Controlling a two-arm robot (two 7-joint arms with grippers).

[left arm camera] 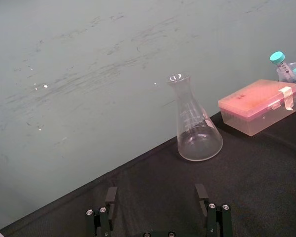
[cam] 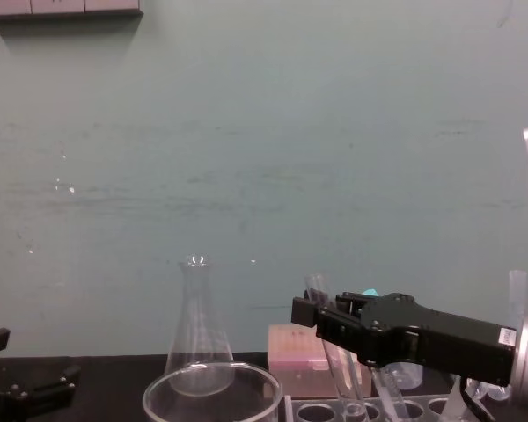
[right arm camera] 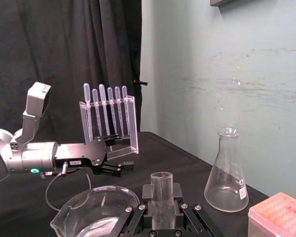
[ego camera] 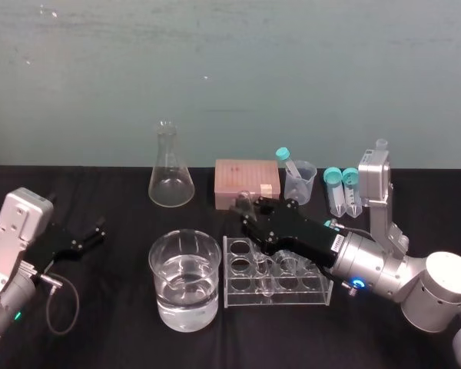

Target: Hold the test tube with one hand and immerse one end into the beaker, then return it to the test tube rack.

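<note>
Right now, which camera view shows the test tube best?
The right wrist view: the test tube stands close between the right gripper's fingers. The head view catches its top end; the chest view shows it tilted, partly behind the gripper.

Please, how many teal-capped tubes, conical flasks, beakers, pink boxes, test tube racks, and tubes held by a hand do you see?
Teal-capped tubes: 5
Conical flask: 1
Beakers: 2
Pink box: 1
Test tube rack: 1
Test tube in the right hand: 1
Total: 11
</note>
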